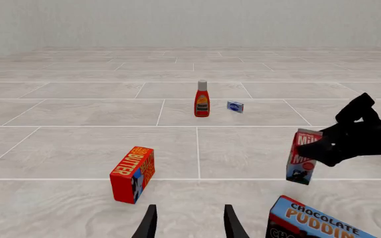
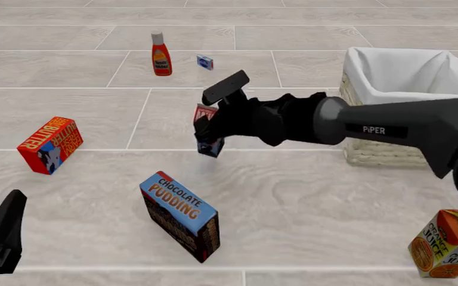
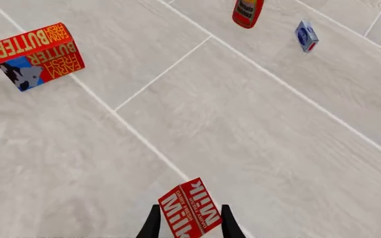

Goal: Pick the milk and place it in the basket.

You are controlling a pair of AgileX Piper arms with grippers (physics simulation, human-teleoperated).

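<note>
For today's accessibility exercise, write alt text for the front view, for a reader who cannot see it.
The right arm's tool grips a small red milk carton, left of a cloth-lined wicker basket. On the tiled surface around it are a butter box, a chocolate pudding box, an orange juice carton and a red bottle.

Milk (image 2: 207, 145) mostly hidden behind right gripper (image 2: 205, 128).

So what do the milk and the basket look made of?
Milk: looks like printed matte paperboard, with flat panels, sharp folds and a gabled top, held in the right gripper. Basket: cream woven wicker by its ribbed weave, with a soft white cloth liner folded over the rim.
</note>
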